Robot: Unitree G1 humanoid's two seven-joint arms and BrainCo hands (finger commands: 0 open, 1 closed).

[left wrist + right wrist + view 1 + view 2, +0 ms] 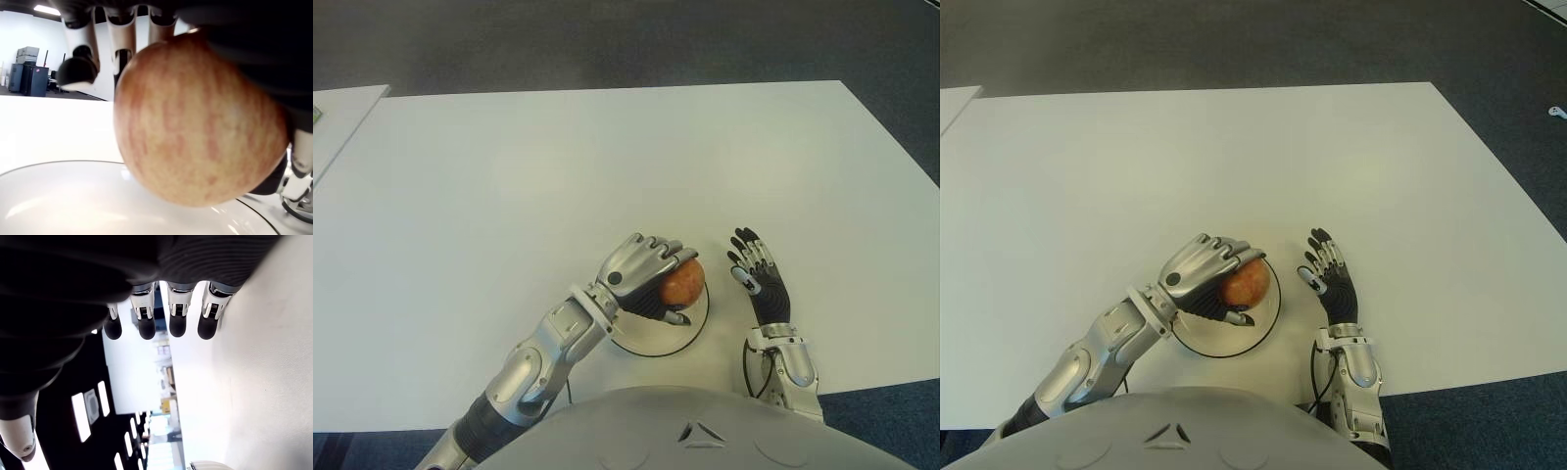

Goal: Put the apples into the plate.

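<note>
The apple [682, 283] is gripped by the curled fingers [658, 249] of the left hand [641, 274] and is held over the plate [698, 325], close above its white surface in the left wrist view; whether it already touches cannot be told. The apple should be lowered until it is borne by the plate near its middle, and only then should the fingers be opened, so that it is not rolled over the rim. The right hand [760, 278] is seen just right of the plate on the desk [509, 196], its fingers spread and holding nothing.
</note>
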